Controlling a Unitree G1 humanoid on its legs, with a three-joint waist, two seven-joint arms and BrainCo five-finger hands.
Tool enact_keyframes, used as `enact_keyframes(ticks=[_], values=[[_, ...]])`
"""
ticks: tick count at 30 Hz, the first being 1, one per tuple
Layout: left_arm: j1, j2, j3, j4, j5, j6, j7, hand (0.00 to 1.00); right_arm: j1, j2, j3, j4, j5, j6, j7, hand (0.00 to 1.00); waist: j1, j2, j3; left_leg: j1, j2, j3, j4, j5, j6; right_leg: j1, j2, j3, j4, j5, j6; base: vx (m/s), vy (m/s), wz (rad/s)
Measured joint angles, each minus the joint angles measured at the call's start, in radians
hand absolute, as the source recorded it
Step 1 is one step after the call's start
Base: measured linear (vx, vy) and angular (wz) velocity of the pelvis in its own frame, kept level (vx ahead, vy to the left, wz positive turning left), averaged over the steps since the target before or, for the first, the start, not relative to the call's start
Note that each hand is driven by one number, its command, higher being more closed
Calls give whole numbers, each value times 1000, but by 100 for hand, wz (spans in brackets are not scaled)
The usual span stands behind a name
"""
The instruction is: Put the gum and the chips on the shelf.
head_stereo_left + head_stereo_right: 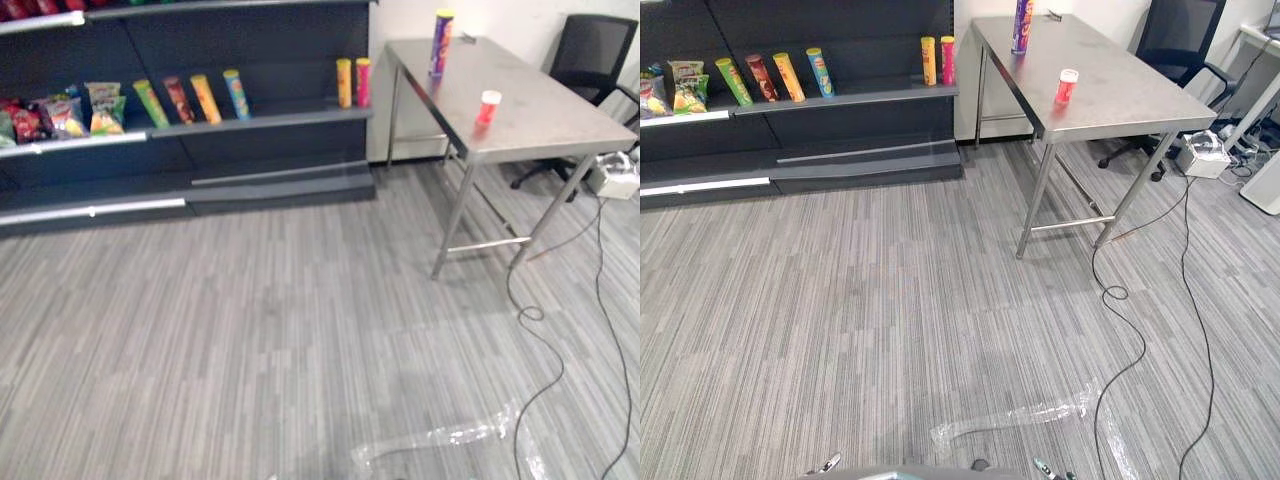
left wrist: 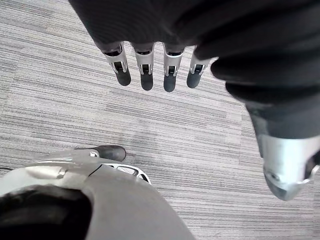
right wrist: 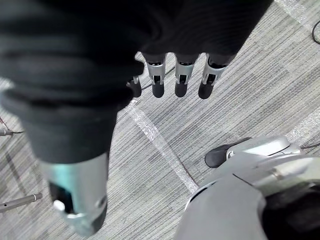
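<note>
A small red gum bottle with a white cap (image 1: 488,105) stands near the front of a steel table (image 1: 560,125) at the right. A tall purple chips tube with a yellow top (image 1: 441,42) stands upright at the table's far end. The dark shelf (image 1: 270,121) runs along the back left wall, its right end close to the table. My left hand (image 2: 170,75) hangs over the grey carpet with straight fingers and holds nothing. My right hand (image 3: 181,80) hangs the same way, open and empty, far from both items.
Several chips tubes (image 1: 205,98) and snack bags (image 1: 62,116) stand on the shelf board. A black office chair (image 1: 590,50) sits behind the table. A cable (image 1: 545,340) and a strip of clear tape (image 1: 440,436) lie on the carpet, with a white box (image 1: 617,182) by the table leg.
</note>
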Motion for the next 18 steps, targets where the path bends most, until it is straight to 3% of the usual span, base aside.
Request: enact_keyframes(ticks=[5, 7, 8, 9, 12, 15, 17, 18], values=[[-27, 25, 1, -1, -3, 1, 4, 0, -21, 23, -12, -11, 25, 0, 1, 0, -16, -39, 45, -109, -1, -7, 190, -58, -48, -112, -57, -30, 222, -128, -21, -66, -72, 24], [-30, 25, 2, -11, -32, 0, 4, 0, -18, 20, -11, -22, 25, -2, 7, 0, -18, -33, 72, -167, 25, -8, 348, -102, -44, -112, -64, -47, 271, -175, -29, -98, -120, 38], [-25, 24, 8, -23, -70, 0, 2, 0, -11, 18, -8, -22, 25, -2, 16, 0, -16, -45, 82, -259, 58, -11, 551, -99, -46, -108, -68, -60, 298, -197, -45, -79, -112, 28], [-17, 14, 26, -37, -90, 0, 0, 0, 0, 11, -2, -23, 25, -3, 21, 0, -16, -33, 84, -315, 87, -27, 673, -90, -41, -103, -61, -71, 316, -210, -50, -64, -106, 25], [-3, -11, 63, -56, -176, 0, -9, 0, 22, 4, 22, -27, 26, -3, 20, 0, -16, -21, 97, -405, 132, -48, 889, -49, -4, -80, -55, -79, 366, -248, -67, 47, -22, 9], [-5, -12, 65, -62, -199, 0, -21, 0, 26, 11, 21, -32, 26, -1, 15, 0, -15, -22, 107, -468, 157, -60, 796, -97, -13, -66, -62, -66, 369, -262, -65, 122, 56, -3], [-4, -12, 64, -70, -196, -2, -26, 0, 12, 10, 20, -33, 27, -1, 8, 0, -13, -24, 115, -481, 147, -72, 620, -80, -24, -65, -79, -51, 369, -272, -53, 145, 147, -22], [-4, -14, 63, -70, -196, -2, -27, 0, 7, 9, 19, -33, 27, -1, 0, 0, -14, -21, 115, -478, 131, -97, 460, -34, -37, -66, -89, -35, 368, -281, -38, 236, 265, -38]])
